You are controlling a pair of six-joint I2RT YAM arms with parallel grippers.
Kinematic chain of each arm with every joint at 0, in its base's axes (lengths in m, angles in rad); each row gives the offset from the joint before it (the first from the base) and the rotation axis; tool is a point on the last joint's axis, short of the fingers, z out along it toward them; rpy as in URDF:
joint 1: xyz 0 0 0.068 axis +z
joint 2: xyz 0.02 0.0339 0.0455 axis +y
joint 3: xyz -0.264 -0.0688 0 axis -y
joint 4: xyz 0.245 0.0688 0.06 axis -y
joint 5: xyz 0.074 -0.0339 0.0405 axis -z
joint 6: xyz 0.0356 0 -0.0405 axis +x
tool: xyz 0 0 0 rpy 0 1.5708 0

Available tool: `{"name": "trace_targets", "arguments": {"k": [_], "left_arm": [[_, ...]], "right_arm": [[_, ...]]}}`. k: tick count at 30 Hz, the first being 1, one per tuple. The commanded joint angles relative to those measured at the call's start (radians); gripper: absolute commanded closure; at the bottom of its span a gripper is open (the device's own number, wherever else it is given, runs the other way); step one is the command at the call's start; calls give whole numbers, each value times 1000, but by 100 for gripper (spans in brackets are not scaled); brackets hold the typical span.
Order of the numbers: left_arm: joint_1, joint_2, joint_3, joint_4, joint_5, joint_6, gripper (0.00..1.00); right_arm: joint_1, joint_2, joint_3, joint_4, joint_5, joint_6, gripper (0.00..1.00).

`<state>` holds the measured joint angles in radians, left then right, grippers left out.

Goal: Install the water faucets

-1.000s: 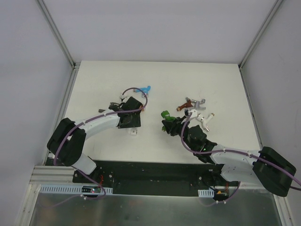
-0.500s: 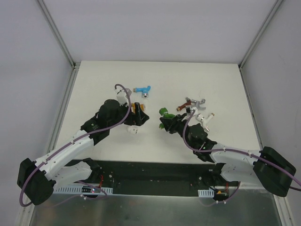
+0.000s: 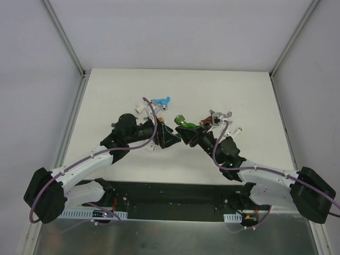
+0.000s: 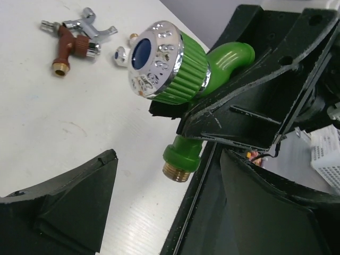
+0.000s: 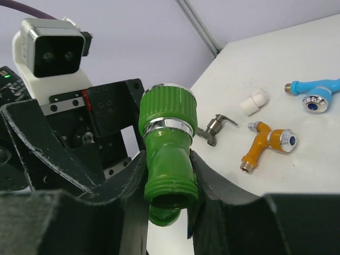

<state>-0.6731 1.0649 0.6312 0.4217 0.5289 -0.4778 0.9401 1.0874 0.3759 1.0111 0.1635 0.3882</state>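
- Between the fingers of my right gripper (image 5: 167,178), the green faucet (image 5: 166,143) is clamped by its body. Its ribbed cap is up and its open threaded mouth faces the wrist camera. Its lower part sinks out of sight behind my fingers.
- Facing it, my left gripper (image 4: 167,172) has its jaws apart and holds nothing. In that wrist view the green faucet's brass-threaded end hangs in line with the gap, but I cannot tell whether it lies between the fingers or short of them.
- From above, both grippers meet over the middle of the table (image 3: 117,95). Their black shapes merge, so contact is hard to judge.
- Past my left gripper the orange faucet (image 5: 268,143) and the dark grey faucet (image 5: 215,126) lie on the table. A white pipe fitting (image 5: 254,101) lies just beyond them, and the blue faucet (image 5: 313,95) is farther off, partly cut by the frame edge. From above, the orange one is almost hidden by my left wrist.
- Behind my right gripper the reddish-brown faucet (image 4: 66,50) and the silver faucet (image 4: 90,26) lie touching.
- Beside them only the blue-dotted knob and the brass-coloured end of the white faucet (image 4: 121,54) show. The rest is covered by the green cap.
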Motion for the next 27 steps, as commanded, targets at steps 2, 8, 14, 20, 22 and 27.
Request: {"name": "trace_targets", "arguments": {"k": [2, 8, 14, 20, 22, 27], "left_arm": [[-19, 62, 39, 134, 115, 11, 25], [-20, 81, 32, 215, 134, -16, 61], [-20, -2, 47, 76, 42, 80, 100], [-22, -166, 162, -441, -233, 304, 100], [-22, -198, 174, -497, -224, 317, 100], [-26, -240, 222, -627, -120, 395, 100]], "right_arm": [[-3, -32, 41, 129, -48, 43, 100], [-1, -40, 40, 126, -81, 55, 100], [-3, -81, 20, 80, -78, 51, 92], [-20, -277, 116, -429, -192, -162, 47], [-40, -329, 135, -520, -226, -214, 42], [-98, -397, 283, -885, -388, -383, 30]]}}
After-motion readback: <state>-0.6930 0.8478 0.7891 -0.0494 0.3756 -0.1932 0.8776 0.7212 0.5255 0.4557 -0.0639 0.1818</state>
